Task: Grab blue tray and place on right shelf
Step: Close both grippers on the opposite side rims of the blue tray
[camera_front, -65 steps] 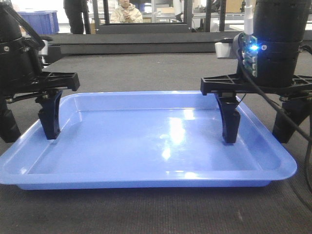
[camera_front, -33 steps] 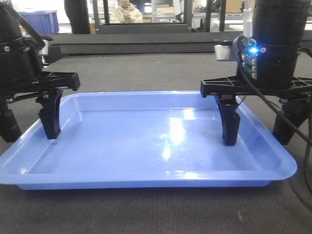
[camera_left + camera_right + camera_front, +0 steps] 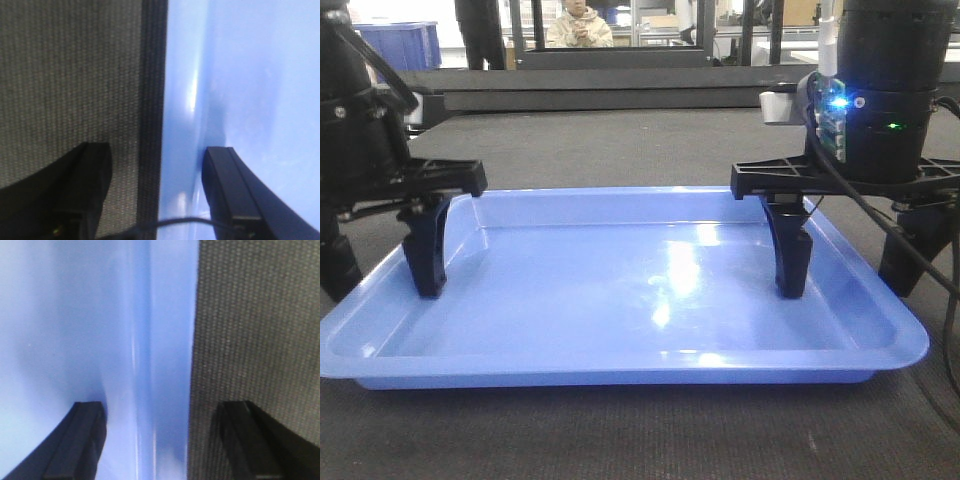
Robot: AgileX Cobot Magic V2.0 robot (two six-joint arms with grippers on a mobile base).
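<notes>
Low front view, two wrist views
We look low across the blue tray; both wrist cameras stare closely down at its side rims.

Both wrist cams are pretty soft. The blue tray rim sitting between the left gripper fingers is just a smear, and it's the same between the right gripper fingers. The fingers run off the bottom edge in both, and I can't tell if any pad touches the tray wall. From the front, the left gripper's outer side is clipped by the frame, both arms are cut off above, and the person far behind them is cropped at the head.
</notes>
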